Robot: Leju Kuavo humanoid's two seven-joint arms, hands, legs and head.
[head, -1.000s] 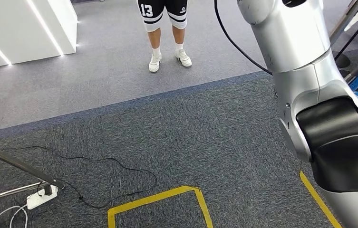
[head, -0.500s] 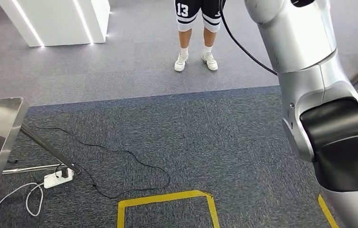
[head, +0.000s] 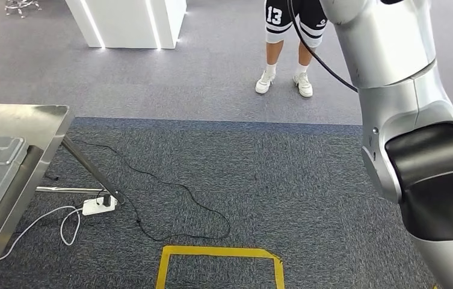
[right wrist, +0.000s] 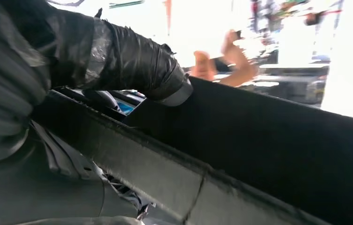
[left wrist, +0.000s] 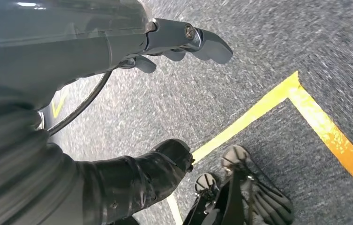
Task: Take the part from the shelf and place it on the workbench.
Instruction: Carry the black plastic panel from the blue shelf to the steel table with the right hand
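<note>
Right hand (right wrist: 94, 56) clamps a long black part (right wrist: 259, 154), its taped thumb hooked over the top edge, the part carried at the raised right arm (head: 404, 90). Left hand (left wrist: 184, 44) hangs over the carpet, fingers apart, holding nothing. Judged stiff, matte and fairly light, the part should be gripped along its rim. Workbench (head: 25, 123) stands to the left; a person (head: 287, 54) stands beyond

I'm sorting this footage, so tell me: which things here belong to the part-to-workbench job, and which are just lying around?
Job:
black part, held in the right hand
steel workbench

Lying about:
power strip
black cable
yellow floor tape
white pillar
person standing by
</note>
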